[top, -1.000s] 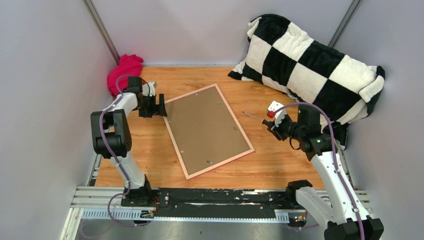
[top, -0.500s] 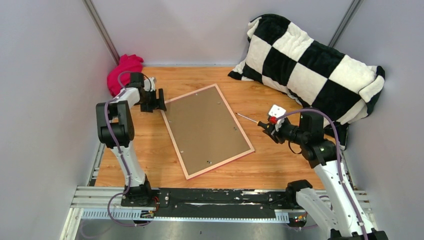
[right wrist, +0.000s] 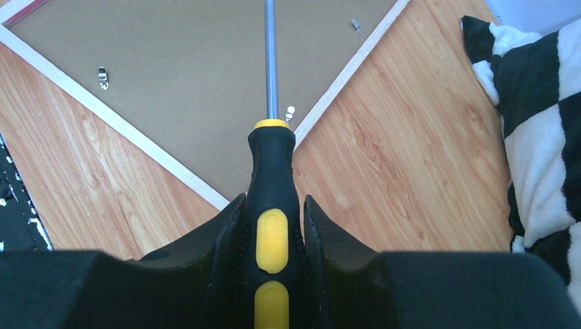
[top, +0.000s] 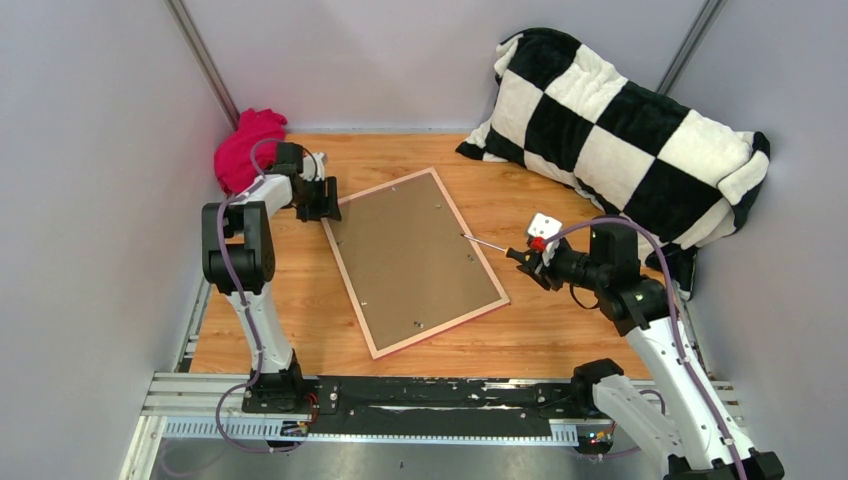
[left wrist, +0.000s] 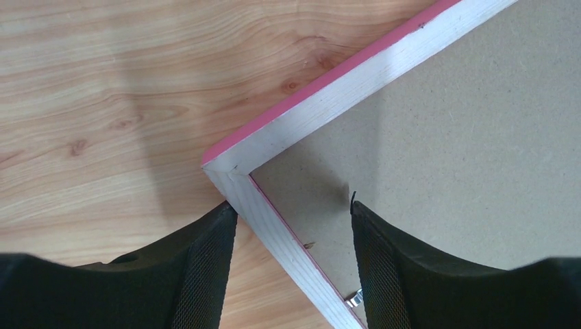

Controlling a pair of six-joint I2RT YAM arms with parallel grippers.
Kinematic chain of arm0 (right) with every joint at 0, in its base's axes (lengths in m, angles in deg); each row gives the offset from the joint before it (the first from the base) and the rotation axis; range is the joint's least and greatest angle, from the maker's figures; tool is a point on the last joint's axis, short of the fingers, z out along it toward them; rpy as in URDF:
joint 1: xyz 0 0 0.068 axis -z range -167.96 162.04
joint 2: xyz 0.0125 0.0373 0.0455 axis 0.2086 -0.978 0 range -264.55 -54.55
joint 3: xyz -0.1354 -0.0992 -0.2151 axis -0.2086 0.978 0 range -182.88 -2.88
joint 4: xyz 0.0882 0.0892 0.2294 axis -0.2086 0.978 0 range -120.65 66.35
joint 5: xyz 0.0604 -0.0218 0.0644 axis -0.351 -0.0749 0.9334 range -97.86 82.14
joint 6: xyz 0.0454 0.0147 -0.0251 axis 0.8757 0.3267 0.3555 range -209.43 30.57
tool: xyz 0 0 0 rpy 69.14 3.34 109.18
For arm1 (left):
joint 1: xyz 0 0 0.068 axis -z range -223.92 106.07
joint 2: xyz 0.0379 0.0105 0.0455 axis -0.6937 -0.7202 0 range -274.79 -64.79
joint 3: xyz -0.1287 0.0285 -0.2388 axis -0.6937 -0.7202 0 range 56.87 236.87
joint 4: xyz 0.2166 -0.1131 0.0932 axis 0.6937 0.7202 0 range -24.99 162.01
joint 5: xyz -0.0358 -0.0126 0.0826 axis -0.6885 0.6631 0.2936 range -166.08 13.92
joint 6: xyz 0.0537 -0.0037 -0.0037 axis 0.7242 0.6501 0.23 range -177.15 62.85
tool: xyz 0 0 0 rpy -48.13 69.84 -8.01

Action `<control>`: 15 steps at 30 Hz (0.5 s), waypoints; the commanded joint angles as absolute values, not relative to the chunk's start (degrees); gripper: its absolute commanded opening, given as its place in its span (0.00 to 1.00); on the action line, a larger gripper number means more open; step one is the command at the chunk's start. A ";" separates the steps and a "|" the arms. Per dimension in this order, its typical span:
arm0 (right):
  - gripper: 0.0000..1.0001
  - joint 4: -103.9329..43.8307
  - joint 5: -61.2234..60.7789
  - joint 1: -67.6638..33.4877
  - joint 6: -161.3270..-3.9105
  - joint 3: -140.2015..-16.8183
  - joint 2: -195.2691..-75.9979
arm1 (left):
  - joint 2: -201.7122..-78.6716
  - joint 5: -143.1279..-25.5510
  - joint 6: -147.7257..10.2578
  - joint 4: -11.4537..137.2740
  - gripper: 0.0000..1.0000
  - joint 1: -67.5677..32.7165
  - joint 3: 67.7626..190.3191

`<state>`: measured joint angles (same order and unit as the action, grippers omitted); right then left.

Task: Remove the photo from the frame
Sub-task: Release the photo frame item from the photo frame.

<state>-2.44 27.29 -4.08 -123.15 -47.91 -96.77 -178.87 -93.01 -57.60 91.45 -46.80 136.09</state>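
Surroundings: checkered pillow [top: 620, 130] far-R by the wall, one tip close to frame [top: 412, 260]. Magenta cloth [top: 245, 148] in far-L corner, just behind L arm. Frame lies flat mid-table [top: 560, 320], skewed, brown board up, pink border round it. Small metal clips [right wrist: 103, 77] on board nr edges. Photo not visible; board side covers it.

L arm: reaches fwd, wrist angled down. L gripper [left wrist: 294, 212] at frame's far-L corner. Fingers [left wrist: 205, 267] apart, straddling the side rail just below corner: one over table, other over board. Not clamped.

R arm: elbow bent, forearm low, pointing L. R gripper [right wrist: 273, 205] closed round black/yellow screwdriver [right wrist: 273, 171] handle. Shaft crosses frame's R rail, tip over board.
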 commanded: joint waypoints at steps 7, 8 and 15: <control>0.00 -3.92 28.78 -2.82 -123.74 -47.02 -97.35 | -180.28 -89.18 -57.71 90.24 0.63 -41.49 136.36; 0.00 -3.93 28.79 -2.60 -123.87 -46.99 -97.48 | -180.48 -89.81 -57.74 90.16 0.63 -41.38 136.28; 0.00 -3.92 29.46 -2.38 -123.27 -47.02 -98.17 | -180.22 -93.13 -55.81 88.51 0.63 -41.32 135.03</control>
